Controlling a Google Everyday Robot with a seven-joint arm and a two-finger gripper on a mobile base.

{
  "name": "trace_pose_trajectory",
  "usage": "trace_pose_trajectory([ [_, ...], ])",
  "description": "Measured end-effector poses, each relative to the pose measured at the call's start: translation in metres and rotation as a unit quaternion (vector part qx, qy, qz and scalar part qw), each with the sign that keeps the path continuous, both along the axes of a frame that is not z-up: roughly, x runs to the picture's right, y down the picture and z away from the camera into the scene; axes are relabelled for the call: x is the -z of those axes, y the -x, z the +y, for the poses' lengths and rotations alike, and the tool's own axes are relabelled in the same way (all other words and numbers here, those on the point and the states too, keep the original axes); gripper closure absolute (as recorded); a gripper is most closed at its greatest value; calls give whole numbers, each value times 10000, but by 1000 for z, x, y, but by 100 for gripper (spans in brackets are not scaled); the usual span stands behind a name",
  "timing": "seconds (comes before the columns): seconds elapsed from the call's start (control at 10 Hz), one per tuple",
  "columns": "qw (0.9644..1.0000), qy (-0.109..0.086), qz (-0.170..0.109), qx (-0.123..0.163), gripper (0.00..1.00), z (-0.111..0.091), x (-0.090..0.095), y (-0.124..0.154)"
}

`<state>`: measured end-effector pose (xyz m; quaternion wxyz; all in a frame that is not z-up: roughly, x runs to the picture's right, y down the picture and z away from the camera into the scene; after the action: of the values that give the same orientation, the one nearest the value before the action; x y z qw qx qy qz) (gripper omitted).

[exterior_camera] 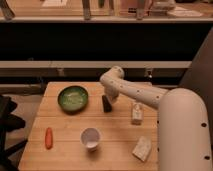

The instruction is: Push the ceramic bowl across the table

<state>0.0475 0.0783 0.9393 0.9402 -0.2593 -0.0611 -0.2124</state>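
Camera view is showing the ceramic bowl (73, 98) sitting on the far left part of the counter (115, 137), upright and untouched. Just beside it, on its right as seen here, the hand (107, 104) is hanging low over the boards with a narrow gap between them. I cannot tell its state. So the bowl is lying sideways from the hand, toward the counter's left edge. Nearer the front, a white cup (90, 138) and a carrot (48, 138) are resting well apart from both.
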Motion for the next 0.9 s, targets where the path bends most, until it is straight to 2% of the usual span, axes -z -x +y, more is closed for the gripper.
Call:
trace_pose_trajectory([
  [0.7, 9992, 23, -227, 342, 98, -8, -22, 20],
  [0.9, 9981, 28, -331, 512, 98, -9, -24, 39],
])
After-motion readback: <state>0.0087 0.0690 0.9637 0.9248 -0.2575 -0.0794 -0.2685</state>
